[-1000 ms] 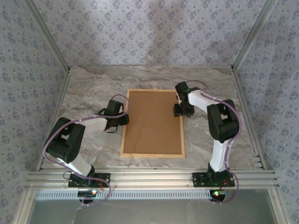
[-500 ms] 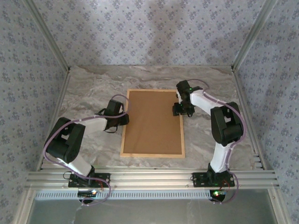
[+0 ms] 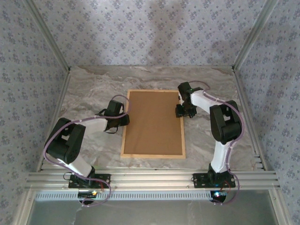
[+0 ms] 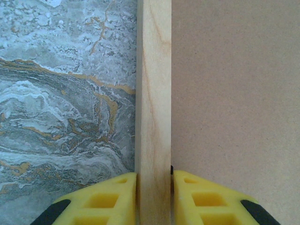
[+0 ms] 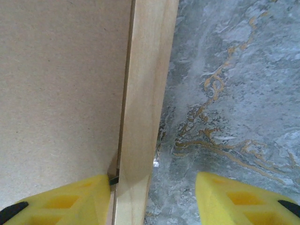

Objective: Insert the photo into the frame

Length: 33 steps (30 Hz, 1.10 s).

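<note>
At picture centre, the frame (image 3: 152,156) is laid flat with the brown backing board (image 3: 153,123) already seated inside, and the photo is judged to be hidden beneath it. The left rail is pinched by the left gripper (image 4: 153,176); the right gripper (image 5: 151,180) is spread astride the right rail, so only release seems left.

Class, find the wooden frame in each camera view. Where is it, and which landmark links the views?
Top external: the frame lies flat at the picture's centre.
Left wrist: its rail runs vertically, just left of centre.
Right wrist: its rail runs up the middle, slightly tilted.
Shared landmark: the brown backing board inside the rails.
</note>
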{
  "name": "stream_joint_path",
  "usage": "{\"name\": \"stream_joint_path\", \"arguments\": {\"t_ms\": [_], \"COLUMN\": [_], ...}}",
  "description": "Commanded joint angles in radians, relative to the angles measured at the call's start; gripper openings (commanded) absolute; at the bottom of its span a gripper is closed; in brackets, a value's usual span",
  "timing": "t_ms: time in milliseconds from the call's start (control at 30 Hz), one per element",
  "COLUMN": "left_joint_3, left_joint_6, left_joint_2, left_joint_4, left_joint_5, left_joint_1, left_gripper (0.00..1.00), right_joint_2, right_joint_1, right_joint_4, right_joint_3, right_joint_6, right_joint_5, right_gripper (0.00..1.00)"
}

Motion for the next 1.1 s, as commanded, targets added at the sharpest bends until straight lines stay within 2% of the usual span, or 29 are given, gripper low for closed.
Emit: {"name": "stream_joint_path", "arguments": {"t_ms": [0, 267, 467, 700, 1067], "left_joint_3": [-0.020, -0.021, -0.022, -0.026, -0.026], "left_joint_6": [0.011, 0.011, 0.012, 0.010, 0.010], "left_joint_2": [0.068, 0.068, 0.068, 0.067, 0.067], "left_joint_4": [-0.084, -0.083, -0.082, -0.080, -0.080], "left_joint_5": [0.031, 0.034, 0.033, 0.034, 0.033], "left_joint_1": [-0.007, -0.007, -0.006, -0.006, -0.006], "left_gripper": [0.25, 0.25, 0.25, 0.25, 0.25], "right_joint_2": [0.023, 0.055, -0.029, -0.067, -0.011], "right_joint_1": [-0.005, 0.004, -0.005, -0.023, -0.030], "right_joint_4": [-0.035, -0.029, -0.028, -0.041, -0.036], "right_joint_3": [0.003, 0.007, 0.005, -0.004, -0.003], "right_joint_6": [-0.014, -0.013, -0.010, -0.012, -0.011], "right_joint_5": [0.030, 0.012, -0.037, -0.027, -0.004], "right_gripper": [0.52, 0.53, 0.58, 0.57, 0.53]}}
